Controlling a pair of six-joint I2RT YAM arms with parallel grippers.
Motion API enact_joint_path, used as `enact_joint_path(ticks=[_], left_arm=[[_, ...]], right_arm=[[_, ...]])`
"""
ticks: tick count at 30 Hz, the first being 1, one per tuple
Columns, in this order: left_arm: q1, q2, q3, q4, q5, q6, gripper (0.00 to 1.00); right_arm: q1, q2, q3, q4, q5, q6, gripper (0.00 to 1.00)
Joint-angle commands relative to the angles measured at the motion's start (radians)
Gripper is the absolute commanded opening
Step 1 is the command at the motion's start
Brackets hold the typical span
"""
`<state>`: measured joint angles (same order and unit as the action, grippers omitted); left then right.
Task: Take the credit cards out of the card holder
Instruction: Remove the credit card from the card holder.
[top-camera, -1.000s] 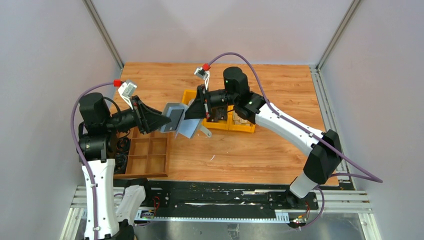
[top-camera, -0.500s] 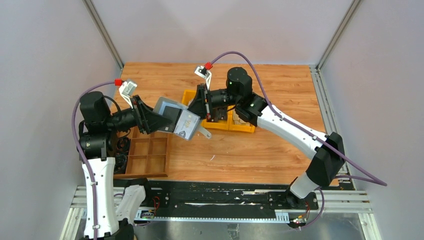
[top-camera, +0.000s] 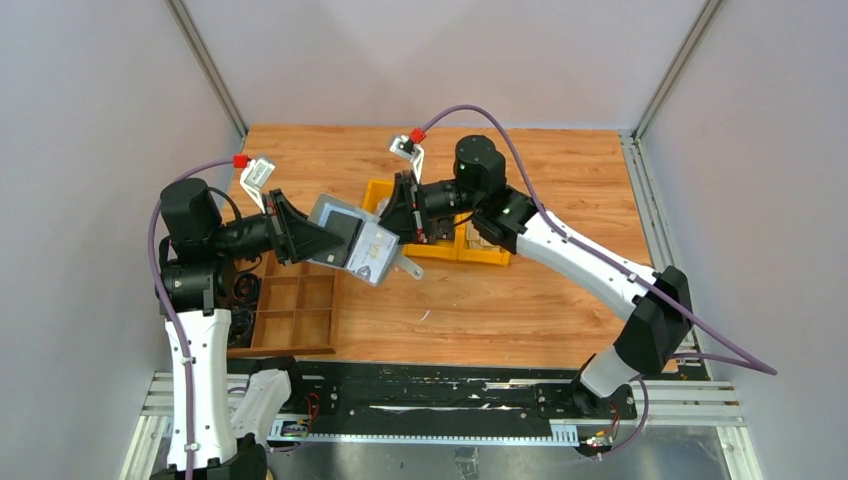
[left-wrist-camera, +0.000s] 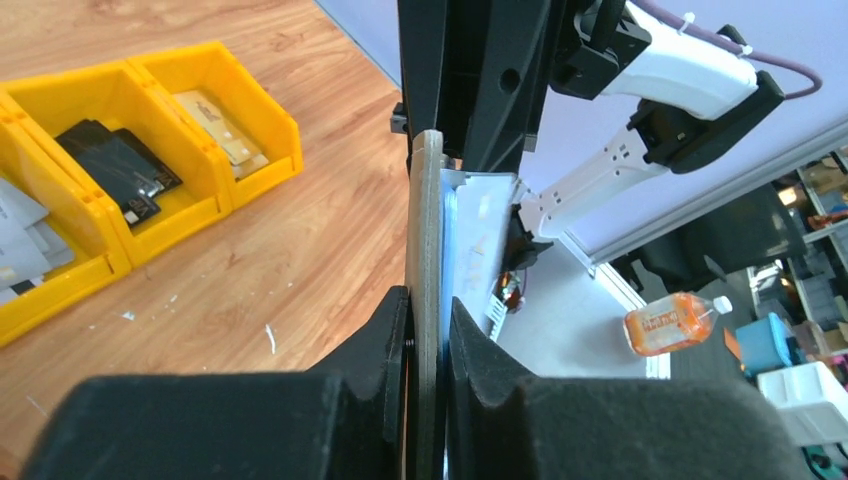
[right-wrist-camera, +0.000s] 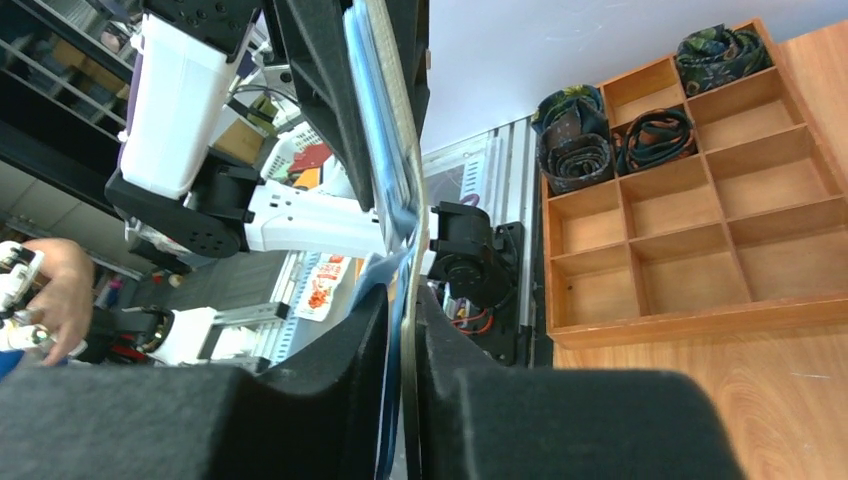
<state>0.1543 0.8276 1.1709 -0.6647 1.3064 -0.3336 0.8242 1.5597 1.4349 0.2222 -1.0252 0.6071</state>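
The grey-blue card holder (top-camera: 345, 232) hangs spread open in the air between both arms, above the table's left middle. Its inner face points up, with a light grey credit card (top-camera: 373, 253) showing in the right half. My left gripper (top-camera: 322, 244) is shut on the holder's left edge. In the left wrist view the holder (left-wrist-camera: 428, 215) runs edge-on out of my left gripper (left-wrist-camera: 428, 305), a pale card face (left-wrist-camera: 482, 235) beside it. My right gripper (top-camera: 398, 228) is shut on the opposite edge; the right wrist view shows the holder's blue layers (right-wrist-camera: 372, 95) pinched in that gripper (right-wrist-camera: 403, 300).
Yellow plastic bins (top-camera: 487, 257) sit behind the holder, one with a black item (left-wrist-camera: 115, 165) inside. A brown wooden compartment tray (top-camera: 300, 318) lies at the left under my left arm, with rolled items (right-wrist-camera: 578, 150) in its end cells. Grey walls enclose the table.
The holder, folded over a second ago, now lies spread open with its inner face up. Both grippers stay at its two edges, barely shifted.
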Motion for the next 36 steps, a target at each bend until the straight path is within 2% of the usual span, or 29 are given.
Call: enact_joint_path(ticks=[1,5,6,9,11,15,19,24,30,36], left_arm=[[0.002,-0.016,-0.011,0.122,-0.028,-0.093,0.12],[0.002,-0.025,-0.024,0.158,-0.057,-0.123,0.07],[0.002,-0.026,-0.025,0.16,-0.072,-0.125,0.06],[0.002,-0.032,-0.028,0.163,-0.156,-0.129,0.0],[0.003,-0.041,-0.036,0.165,-0.227,-0.126,0.0],[0.002,-0.05,-0.051,0.155,-0.356,-0.116,0.0],[0.002,-0.054,-0.082,0.222,-0.322,-0.184,0.0],[0.002,-0.074,-0.118,0.339,-0.261,-0.299,0.0],[0.002,-0.083,-0.146,0.445,-0.169,-0.417,0.0],[0.002,-0.088,-0.153,0.461,-0.146,-0.446,0.02]], right_arm=[[-0.065,-0.085,0.006,-0.053,-0.02,-0.054,0.27],[-0.168,-0.183,-0.02,-0.066,0.07,-0.075,0.58],[-0.188,-0.198,-0.021,-0.079,0.101,-0.076,0.62],[-0.218,-0.229,-0.023,-0.105,0.213,-0.068,0.63],[-0.219,-0.247,-0.032,-0.103,0.269,-0.041,0.63],[-0.169,-0.259,-0.082,0.037,0.26,0.071,0.61],[-0.092,-0.178,-0.093,0.2,0.161,0.218,0.59],[-0.034,-0.045,-0.098,0.423,0.08,0.409,0.51],[-0.02,0.059,-0.083,0.501,0.063,0.482,0.49],[-0.008,0.126,-0.072,0.559,0.057,0.542,0.46]])
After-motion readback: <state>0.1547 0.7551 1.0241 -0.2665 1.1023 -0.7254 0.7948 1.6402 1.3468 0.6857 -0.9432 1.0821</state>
